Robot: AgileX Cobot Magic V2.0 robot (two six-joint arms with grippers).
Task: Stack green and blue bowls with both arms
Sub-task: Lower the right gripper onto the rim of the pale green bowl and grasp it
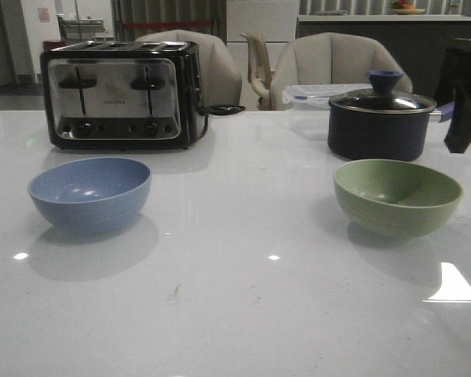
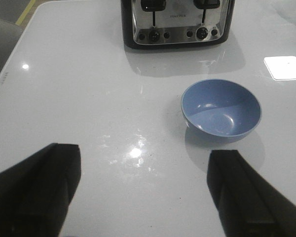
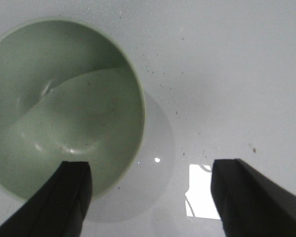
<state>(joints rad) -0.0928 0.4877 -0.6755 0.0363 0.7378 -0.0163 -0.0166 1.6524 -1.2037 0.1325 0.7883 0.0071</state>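
Your right claw [image 3: 148, 197] hangs spread wide and empty over the green bowl [image 3: 64, 108], one finger above its rim. Your left claw [image 2: 143, 197], also wide and empty, hovers near the blue bowl [image 2: 221, 109]. On the counter [image 1: 243, 314] the bowls sit well apart, with the toaster [image 1: 118, 94] behind the blue one.

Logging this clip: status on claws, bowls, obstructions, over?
Both claws, left and right, open, empty. Blue bowl and green bowl apart, unstacked. Nothing between them.
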